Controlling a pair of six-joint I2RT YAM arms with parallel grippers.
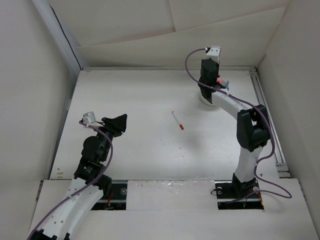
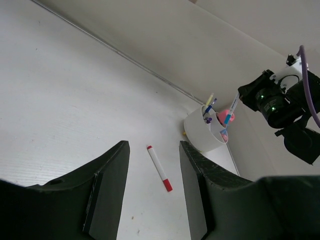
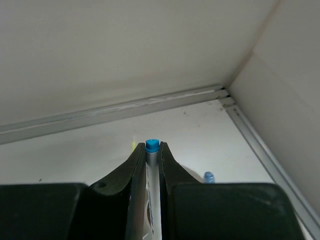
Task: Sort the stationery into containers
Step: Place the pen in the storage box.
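A white pen with a red cap [image 1: 177, 121] lies alone on the table's middle. In the left wrist view it [image 2: 159, 168] shows between my left fingers, well beyond them. My left gripper [image 1: 121, 120] [image 2: 152, 144] is open and empty. The round white tub [image 1: 204, 99] [image 2: 204, 134] stands at the far right and holds several pens and a pink-capped glue stick [image 2: 231, 116]. My right gripper [image 1: 206, 91] [image 3: 152, 147] is right above the tub, shut on a white pen with a blue end [image 3: 152, 146] [image 2: 230, 114].
A metal rail [image 1: 264, 107] runs along the table's right edge, and walls close the far side and both sides. A blue pen tip [image 3: 209, 177] and a yellow tip [image 3: 133, 145] show below the right gripper.
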